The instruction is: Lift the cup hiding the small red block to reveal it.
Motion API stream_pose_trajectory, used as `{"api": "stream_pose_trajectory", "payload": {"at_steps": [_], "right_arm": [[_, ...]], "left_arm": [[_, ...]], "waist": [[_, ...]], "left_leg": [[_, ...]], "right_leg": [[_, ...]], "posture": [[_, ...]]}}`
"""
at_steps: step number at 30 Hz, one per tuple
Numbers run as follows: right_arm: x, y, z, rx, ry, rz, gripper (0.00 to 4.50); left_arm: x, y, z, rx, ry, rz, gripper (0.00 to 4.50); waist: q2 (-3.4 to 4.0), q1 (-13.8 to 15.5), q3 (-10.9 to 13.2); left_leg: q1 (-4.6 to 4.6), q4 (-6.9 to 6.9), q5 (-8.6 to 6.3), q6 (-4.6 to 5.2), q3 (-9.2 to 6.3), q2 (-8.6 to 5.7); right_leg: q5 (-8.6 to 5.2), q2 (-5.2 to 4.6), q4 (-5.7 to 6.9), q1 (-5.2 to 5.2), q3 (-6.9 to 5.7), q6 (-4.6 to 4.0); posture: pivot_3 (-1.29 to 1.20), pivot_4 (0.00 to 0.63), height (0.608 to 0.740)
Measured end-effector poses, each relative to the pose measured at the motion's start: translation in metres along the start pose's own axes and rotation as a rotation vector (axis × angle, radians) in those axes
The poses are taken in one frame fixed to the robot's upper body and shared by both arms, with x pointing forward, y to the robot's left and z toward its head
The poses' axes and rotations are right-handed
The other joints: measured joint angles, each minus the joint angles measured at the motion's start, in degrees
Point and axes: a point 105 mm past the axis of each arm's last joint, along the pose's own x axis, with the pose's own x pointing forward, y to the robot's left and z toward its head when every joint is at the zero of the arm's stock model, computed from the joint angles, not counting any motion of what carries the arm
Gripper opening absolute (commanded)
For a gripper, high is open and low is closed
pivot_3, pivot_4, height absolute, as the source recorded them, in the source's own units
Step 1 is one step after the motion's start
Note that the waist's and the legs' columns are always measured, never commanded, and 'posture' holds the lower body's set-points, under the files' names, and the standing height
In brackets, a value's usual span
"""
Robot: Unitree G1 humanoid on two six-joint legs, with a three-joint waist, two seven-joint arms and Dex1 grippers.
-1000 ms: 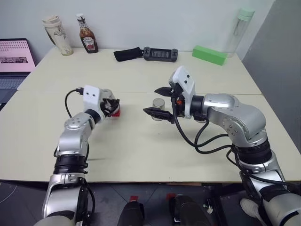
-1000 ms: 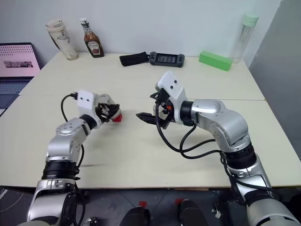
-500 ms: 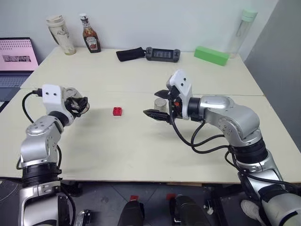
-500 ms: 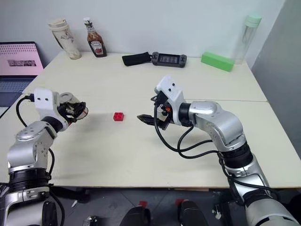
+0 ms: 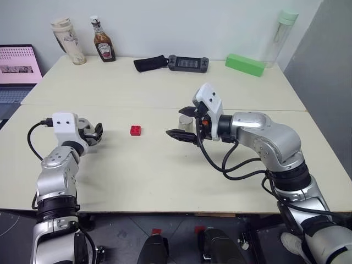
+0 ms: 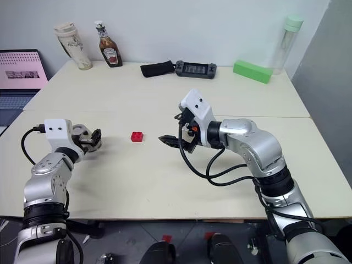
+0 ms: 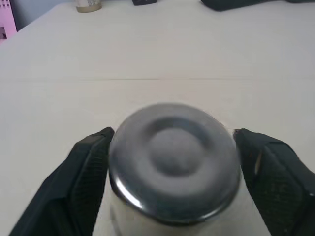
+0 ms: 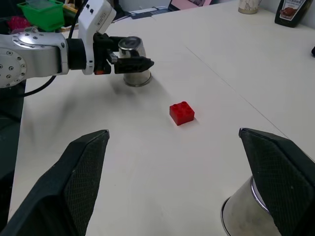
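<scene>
**One red block uncovered, two cups in sight**

One small red block [image 5: 135, 130] lies bare on the table [image 5: 165, 176]. At its nine o'clock, the cup [image 8: 133, 68] stands upside down between the left gripper's [image 7: 172, 162] spread fingers. At three o'clock, a second cup [image 5: 186, 122] stands by the open, empty right gripper [image 5: 185, 122].

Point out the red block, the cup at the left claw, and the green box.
small red block [image 5: 135, 130]: left eye view, on its studded top.
cup [image 8: 133, 71]: right wrist view, on its steel side wall.
green box [image 5: 245, 64]: left eye view, on its top face.
</scene>
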Motion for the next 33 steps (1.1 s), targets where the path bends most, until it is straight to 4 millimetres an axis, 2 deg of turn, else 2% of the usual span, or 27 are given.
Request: {"api": "stream_pose_trajectory", "payload": {"at_steps": [5,8,9,13,16,17,19,21,23,28,33], "right_arm": [[0.000,0.000,0.000,0.002,0.000,0.004,4.50],[0.001,0.001,-0.001,0.004,0.001,0.010,4.50],[0.001,0.001,-0.001,0.003,0.003,0.013,4.50],[0.001,0.001,-0.001,-0.001,0.002,0.016,4.50],[-0.001,-0.001,-0.001,-0.006,0.004,0.017,4.50],[-0.002,-0.002,-0.003,-0.009,0.010,0.017,4.50],[-0.002,-0.002,-0.003,-0.012,0.011,0.016,4.50],[-0.002,-0.002,-0.003,-0.018,0.010,0.018,4.50],[-0.002,-0.003,-0.003,-0.026,0.010,0.011,4.50],[-0.003,-0.004,-0.004,-0.025,0.014,0.012,4.50],[-0.004,-0.006,-0.004,-0.030,0.021,0.003,4.50]], "left_arm": [[-0.002,0.000,0.002,0.007,0.016,-0.017,4.49],[-0.012,-0.001,0.010,0.029,0.024,-0.067,4.49],[-0.021,-0.002,0.020,0.055,0.026,-0.101,4.49],[-0.036,0.011,0.053,0.104,-0.009,-0.114,4.49],[-0.061,0.015,0.080,0.188,0.009,-0.225,4.49],[-0.078,0.000,0.095,0.281,0.006,-0.358,4.49],[-0.090,-0.019,0.102,0.327,-0.010,-0.480,4.49],[-0.099,-0.036,0.100,0.331,0.000,-0.593,4.49],[-0.101,-0.042,0.098,0.337,0.020,-0.648,4.49],[-0.104,-0.044,0.106,0.364,0.011,-0.682,4.49],[-0.107,-0.038,0.093,0.363,0.064,-0.707,4.49]], "waist": [[0.00,0.0,0.0],[0.00,-0.1,0.0],[-0.02,-0.2,0.0],[-0.01,-0.2,0.0],[-0.06,-0.4,0.0],[0.01,-0.4,0.1],[0.11,-0.1,0.1],[0.10,0.1,0.1],[0.09,-0.1,0.1],[0.09,-0.2,0.1],[0.09,-0.3,0.1]], "left_leg": [[-0.01,-0.01,0.00,0.00,0.01,-0.01],[-0.04,-0.04,-0.01,-0.01,0.01,0.01],[-0.06,-0.05,-0.01,-0.01,0.01,0.02],[0.00,-0.09,-0.01,-0.01,0.00,0.04],[0.00,-0.11,0.00,-0.01,0.03,0.06],[0.01,-0.15,-0.01,-0.01,0.09,0.00],[0.02,-0.15,-0.01,-0.01,0.10,-0.06],[0.00,-0.11,0.00,-0.01,0.06,-0.03],[0.02,-0.10,0.00,-0.01,0.08,0.00],[0.03,-0.14,0.00,-0.01,0.08,0.06],[-0.07,-0.20,-0.01,-0.01,0.11,0.09]], "right_leg": [[0.00,0.00,-0.03,0.00,0.01,0.00],[0.00,0.00,-0.04,-0.02,0.02,0.00],[0.00,0.00,-0.04,-0.05,0.04,0.00],[-0.02,0.02,-0.01,-0.08,0.01,-0.01],[-0.11,0.08,0.00,-0.13,0.02,0.05],[-0.16,0.02,-0.03,-0.14,0.05,0.05],[-0.22,-0.01,-0.01,-0.13,0.06,0.10],[-0.25,0.00,-0.02,-0.12,0.03,0.14],[-0.25,0.05,-0.01,-0.12,0.05,0.15],[-0.29,0.12,0.01,-0.14,0.05,0.09],[-0.32,0.12,0.02,-0.30,0.08,0.04]], "posture": [[0.00,0.150,0.740],[0.00,0.150,0.740],[0.00,0.150,0.740],[0.00,0.150,0.740],[0.00,0.150,0.740],[0.00,0.150,0.740],[0.00,0.150,0.740],[0.00,0.150,0.740],[0.00,0.150,0.740],[0.00,0.150,0.740],[0.00,0.150,0.740]]}}
